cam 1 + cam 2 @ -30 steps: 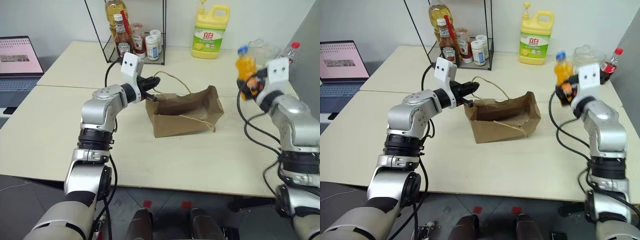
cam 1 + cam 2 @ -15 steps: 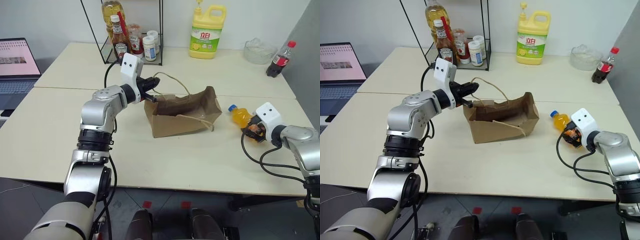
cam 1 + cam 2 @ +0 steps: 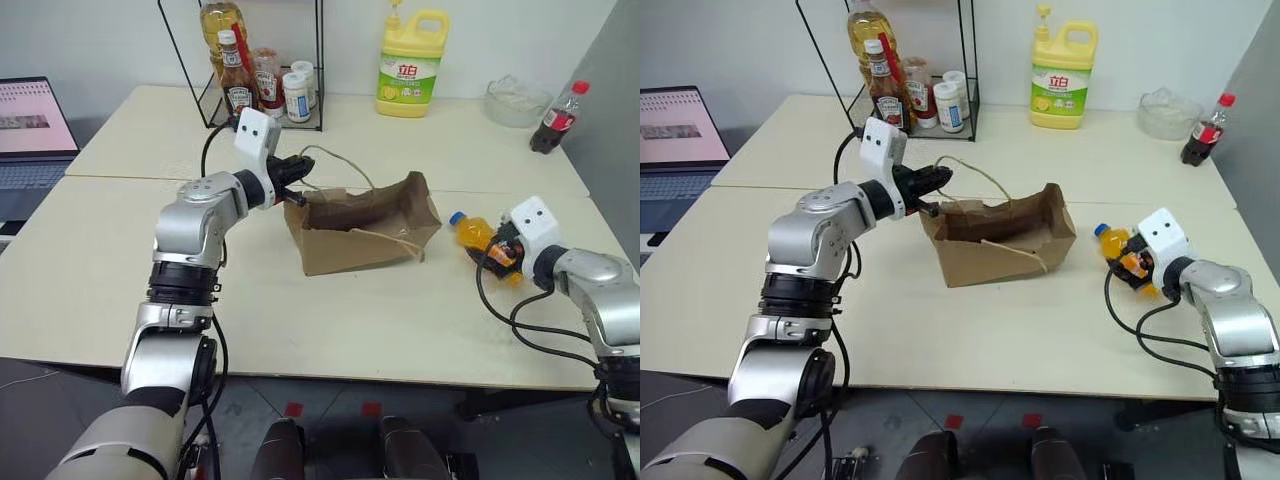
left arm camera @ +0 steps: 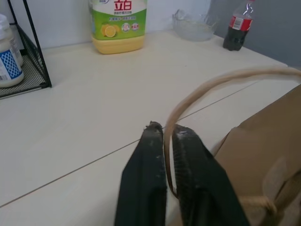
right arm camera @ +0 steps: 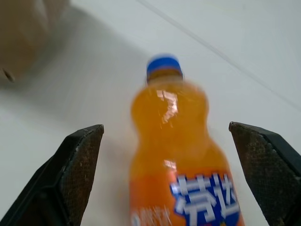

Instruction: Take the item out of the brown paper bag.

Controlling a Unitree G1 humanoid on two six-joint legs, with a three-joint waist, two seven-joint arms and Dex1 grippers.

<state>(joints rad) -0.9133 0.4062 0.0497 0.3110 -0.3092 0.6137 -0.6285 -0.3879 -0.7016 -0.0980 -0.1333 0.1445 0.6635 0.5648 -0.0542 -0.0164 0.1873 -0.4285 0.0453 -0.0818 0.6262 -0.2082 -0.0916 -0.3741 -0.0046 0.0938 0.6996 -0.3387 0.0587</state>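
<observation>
The orange drink bottle [image 5: 181, 155] lies on its side on the table [image 3: 300, 320], well to the right of the brown paper bag [image 3: 362, 232] and fully clear of it. A second ago the right gripper [image 5: 174, 188] held it high above the table's right end; half a second ago it was down at the tabletop, and now its two fingers stand wide apart on either side of the bottle, touching neither flank in the right wrist view. The blue cap points away from the claw, toward the bag. I judge the item released and the task essentially finished; only the withdrawal of the arm remains.

The left gripper [image 4: 163, 136] has not moved: its fingers are nearly together, pinching the far tan loop handle [image 4: 221, 82] of the bag, which rises out from between the tips. The grip may be slackening a little, though the view cannot confirm that.

The bottle's blue label carries white characters, seemingly Chinese, too soft to read for certain. Beyond the left claw, the yellow detergent jug [image 3: 407, 62] has a green label with two large red Chinese characters. A cola bottle [image 3: 554, 117] with a red cap stands at the far right by a clear glass bowl [image 3: 515, 100], and a ketchup bottle [image 3: 235, 80] sits in the black wire rack [image 3: 315, 60]; its label reads Heinz.
</observation>
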